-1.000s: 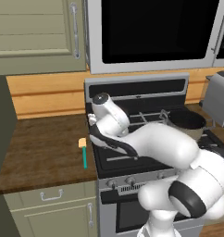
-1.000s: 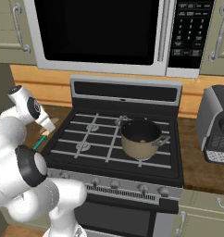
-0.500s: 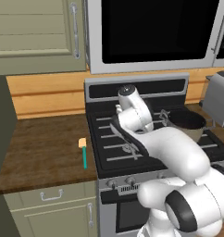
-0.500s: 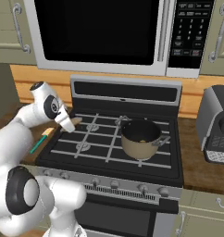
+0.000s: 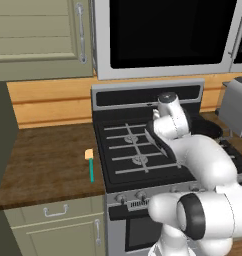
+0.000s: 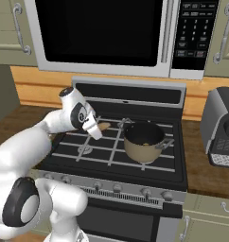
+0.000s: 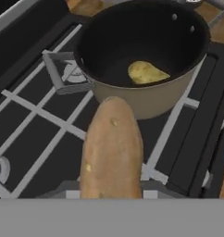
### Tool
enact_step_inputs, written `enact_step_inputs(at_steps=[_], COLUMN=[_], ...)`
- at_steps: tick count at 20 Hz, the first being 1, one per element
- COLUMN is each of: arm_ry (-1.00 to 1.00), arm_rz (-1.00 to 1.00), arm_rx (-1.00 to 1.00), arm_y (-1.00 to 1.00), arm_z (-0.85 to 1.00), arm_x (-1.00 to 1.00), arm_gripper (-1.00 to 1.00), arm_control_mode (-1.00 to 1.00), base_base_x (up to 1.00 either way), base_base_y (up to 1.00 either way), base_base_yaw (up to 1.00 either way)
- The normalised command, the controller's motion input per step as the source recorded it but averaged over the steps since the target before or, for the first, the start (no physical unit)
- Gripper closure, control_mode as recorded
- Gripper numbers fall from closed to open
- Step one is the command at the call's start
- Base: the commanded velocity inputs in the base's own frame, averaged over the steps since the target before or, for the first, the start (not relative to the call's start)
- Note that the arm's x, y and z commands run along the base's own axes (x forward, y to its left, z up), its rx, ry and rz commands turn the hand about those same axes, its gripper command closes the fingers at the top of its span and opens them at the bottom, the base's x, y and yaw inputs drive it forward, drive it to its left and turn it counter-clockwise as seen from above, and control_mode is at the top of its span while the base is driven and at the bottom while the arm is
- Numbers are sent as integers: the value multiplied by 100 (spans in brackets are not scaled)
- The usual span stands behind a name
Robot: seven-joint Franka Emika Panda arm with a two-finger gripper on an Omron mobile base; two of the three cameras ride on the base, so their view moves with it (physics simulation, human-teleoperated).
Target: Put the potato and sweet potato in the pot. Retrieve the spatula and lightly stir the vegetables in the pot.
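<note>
My gripper (image 6: 99, 129) is shut on the sweet potato (image 6: 104, 126), a tan-orange tapered piece held above the stove's left burners, a little left of the pot (image 6: 144, 147). In the hand view the sweet potato (image 7: 111, 152) juts forward from the bottom and points at the pot (image 7: 146, 101), whose wall is grey-tan and inside dark. The olive-yellow potato (image 7: 146, 73) lies on the pot's bottom and shows as a small lump, the potato (image 6: 145, 143), in the right base view. The spatula (image 5: 91, 165), teal handle and cream head, lies on the wooden counter (image 5: 43, 160) left of the stove.
The black stove (image 6: 111, 156) has raised grates under the hand. A microwave (image 6: 102, 28) hangs low overhead. A grey appliance (image 6: 223, 127) stands on the counter right of the stove. The pot's handle (image 7: 58, 74) sticks out toward the left burners.
The arm has swung right from the counter's edge across the stove toward the pot, carrying the sweet potato. The spatula and the pot have stayed put.
</note>
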Motion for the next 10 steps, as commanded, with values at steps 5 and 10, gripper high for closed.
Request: enact_step_inputs(at_steps=[5, 10], arm_ry=[0, -1], arm_rz=[-6, -2], arm_rx=[7, 6], arm_y=[-100, -91], arm_z=[0, 0], arm_x=[49, 33], arm_gripper=[100, 100], arm_control_mode=[-100, -100], base_base_x=[0, 0], base_base_y=[0, 0], base_base_yaw=[0, 0])
